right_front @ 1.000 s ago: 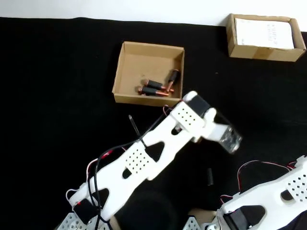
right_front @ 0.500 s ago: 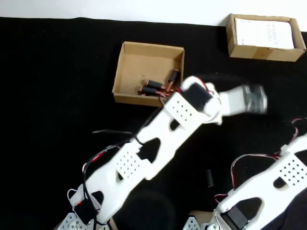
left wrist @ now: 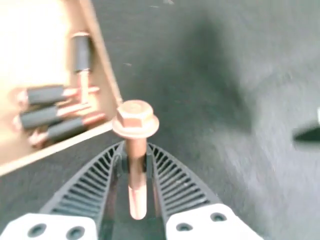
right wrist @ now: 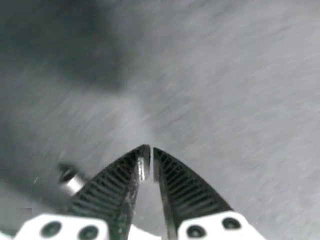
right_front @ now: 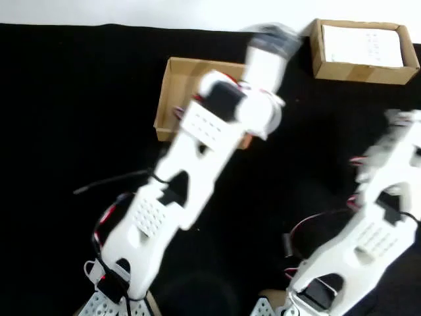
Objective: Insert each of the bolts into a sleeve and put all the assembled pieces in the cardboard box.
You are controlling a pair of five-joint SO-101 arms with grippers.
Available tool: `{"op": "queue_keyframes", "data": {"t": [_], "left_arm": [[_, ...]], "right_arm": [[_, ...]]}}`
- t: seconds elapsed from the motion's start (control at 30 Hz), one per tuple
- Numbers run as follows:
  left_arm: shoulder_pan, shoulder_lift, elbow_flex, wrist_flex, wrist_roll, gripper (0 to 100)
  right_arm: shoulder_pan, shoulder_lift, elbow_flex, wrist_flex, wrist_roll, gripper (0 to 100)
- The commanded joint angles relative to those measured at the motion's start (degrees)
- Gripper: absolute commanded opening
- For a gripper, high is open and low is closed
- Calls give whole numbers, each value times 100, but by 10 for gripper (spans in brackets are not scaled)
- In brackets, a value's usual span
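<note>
At the left gripper [left wrist: 134, 150], a firm clamp on a copper bolt [left wrist: 135, 121]: fingers [left wrist: 95, 175] pressed against the bare shank, flanged hex head standing proud of the tips. From the left wrist, seen just outside the cardboard box [left wrist: 102, 82], with the bolt head beside the box's corner wall. In the high view, blurred, past the far right corner of the cardboard box, with the left arm [right_front: 197, 151] stretched slantwise across the box's right half and hiding much of its floor. Inside the cardboard box, four assembled pieces [left wrist: 45, 95], each dark-jacketed with copper showing at the ends. Three lying roughly side by side, the fourth crosswise to them and nearer the wall next to the held bolt. At the right gripper [right wrist: 148, 156], tips drawn together with barely a slit between, nothing pinched, over black cloth [right wrist: 240, 75]. Well to the right of the cardboard box in the high view, and well apart from it, the right arm [right_front: 378, 217]. One loose dark sleeve [right_front: 287, 243] on the cloth, nearer the camera than the cardboard box and to its right, close to the right arm's lower end and its wires [right_front: 316, 217]. To the right of the cardboard box and a little farther back, a smaller box [right_front: 342, 71] holding white paper.
</note>
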Motion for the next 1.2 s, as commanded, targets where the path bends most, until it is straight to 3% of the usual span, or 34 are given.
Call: {"op": "queue_keyframes", "data": {"t": [0.0, 0.13, 0.33, 0.5, 0.7, 0.8, 0.97, 1.17], "left_arm": [[-277, -558, -127, 44, 422, 8], [-251, -1279, 673, 44, 413, 8], [13, -3468, 3960, 0, 396, 8], [-136, -5138, 6255, -62, 422, 8], [-1068, -7231, 8848, -949, 378, 8], [-1420, -8426, 10237, -1424, -26, 8], [-1578, -9771, 12189, -1987, -281, 8], [-1552, -10387, 13807, -2980, -264, 8]], "right_arm": [[-295, -1604, 796, 31, -44, 8], [-567, -3240, 1763, 31, -9, 8], [-1121, -5473, 3266, 22, 132, 8], [-1473, -5956, 4242, 13, 97, 8], [-1903, -6510, 5007, -207, -404, 8], [-2378, -7064, 5516, -435, -519, 8], [-3081, -7811, 6457, -1358, -519, 8], [-3160, -7776, 7046, -2264, -519, 19]]}}
